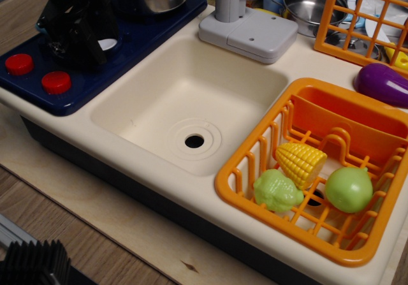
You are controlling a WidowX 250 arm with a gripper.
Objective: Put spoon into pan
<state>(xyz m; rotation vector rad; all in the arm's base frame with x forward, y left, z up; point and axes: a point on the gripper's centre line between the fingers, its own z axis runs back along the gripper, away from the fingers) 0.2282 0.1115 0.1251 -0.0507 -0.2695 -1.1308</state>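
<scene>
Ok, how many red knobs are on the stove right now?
2. One red knob sits at the stove's front left corner, the other red knob just right of it. The gripper hides no more behind it.

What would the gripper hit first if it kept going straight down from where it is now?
Most likely the spoon: the gripper points down over the stove, covering all but the spoon's white bowl. Depth is unclear, so it may already be touching.

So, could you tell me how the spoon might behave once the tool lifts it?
The spoon, mostly hidden under the tool, looks like thin plastic: probably light and stiff. Its smooth surface may slip or pivot in a loose grip.
</scene>
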